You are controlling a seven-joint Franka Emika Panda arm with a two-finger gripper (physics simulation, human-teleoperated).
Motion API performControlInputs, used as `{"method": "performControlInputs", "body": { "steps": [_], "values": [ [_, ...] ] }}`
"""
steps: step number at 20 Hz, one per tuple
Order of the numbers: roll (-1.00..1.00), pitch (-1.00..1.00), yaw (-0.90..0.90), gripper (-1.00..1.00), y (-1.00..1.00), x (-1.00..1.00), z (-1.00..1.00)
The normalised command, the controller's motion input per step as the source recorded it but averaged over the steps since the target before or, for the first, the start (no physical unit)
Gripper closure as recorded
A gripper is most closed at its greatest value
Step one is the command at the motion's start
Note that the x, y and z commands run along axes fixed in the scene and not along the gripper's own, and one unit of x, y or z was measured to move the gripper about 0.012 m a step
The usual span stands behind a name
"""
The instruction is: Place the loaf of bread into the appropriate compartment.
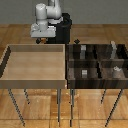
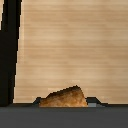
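Note:
The loaf of bread [image 2: 62, 96] is a small orange-brown lump held between my fingertips [image 2: 94, 102] in the wrist view. My gripper [image 1: 43, 38] is shut on it and hangs above the far edge of the light wooden tray [image 1: 10, 60] at the exterior view's left. The bread is a small orange-brown patch under the gripper in the exterior view. The compartment [image 1: 90, 76] is the near cell of the dark-brown striped bin closest to the tray, marked by a small low grey cube [image 1: 84, 73]. It lies to the exterior view's right of the gripper and nearer the camera.
The bin's two far cells hold tall grey boxes [image 1: 82, 50] [image 1: 114, 48]. The near cell at the exterior view's right holds a whitish roundish shape [image 1: 116, 70]. The tray's raised wall [image 1: 65, 62] stands between the tray and the bin. A small dark object [image 1: 76, 41] sits behind the bin.

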Motion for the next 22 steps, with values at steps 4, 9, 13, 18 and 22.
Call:
{"method": "performControlInputs", "body": {
  "steps": [4, 9, 13, 18, 22],
  "values": [
    [0.0, 0.0, 0.0, 1.0, 1.0, 0.0, 0.0],
    [0.0, 0.0, 0.0, 1.0, 1.0, 0.0, 0.0],
    [0.0, 0.0, 0.0, 1.0, 1.0, 0.0, 0.0],
    [0.0, 0.0, 0.0, 1.0, 1.0, 0.0, 0.0],
    [0.0, 0.0, 0.0, 1.0, 0.75, 0.04, 0.0]
  ]
}}
